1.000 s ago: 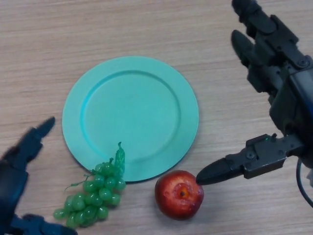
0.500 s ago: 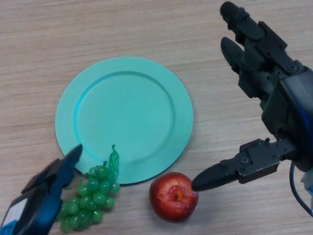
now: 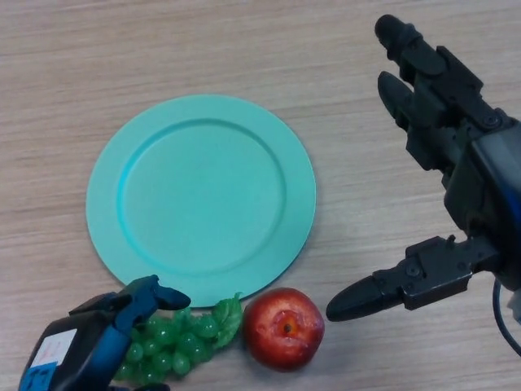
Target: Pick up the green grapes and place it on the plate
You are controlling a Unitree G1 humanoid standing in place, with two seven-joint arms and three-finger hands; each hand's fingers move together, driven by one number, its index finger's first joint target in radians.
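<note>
The green grapes (image 3: pixel 181 340) lie on the wooden table at the bottom edge, just below the rim of the teal plate (image 3: pixel 201 191). Their leafy stem end points right and touches the red apple (image 3: pixel 285 327). My left hand (image 3: pixel 89 342) comes in from the bottom left, with its fingers curled over the left part of the bunch and hiding it. My right hand (image 3: pixel 480 187) hovers open at the right, fingers straight and pointing away. Its thumb reaches out toward the apple, with a small gap between them.
The plate has nothing on it. The apple lies right of the grapes, between my two hands. Bare wooden table (image 3: pixel 244 49) stretches beyond the plate.
My left hand has moved right and down onto the grapes and curled over them. The bunch has shifted right, so its leafy end now lies against the apple. My right hand has barely moved.
</note>
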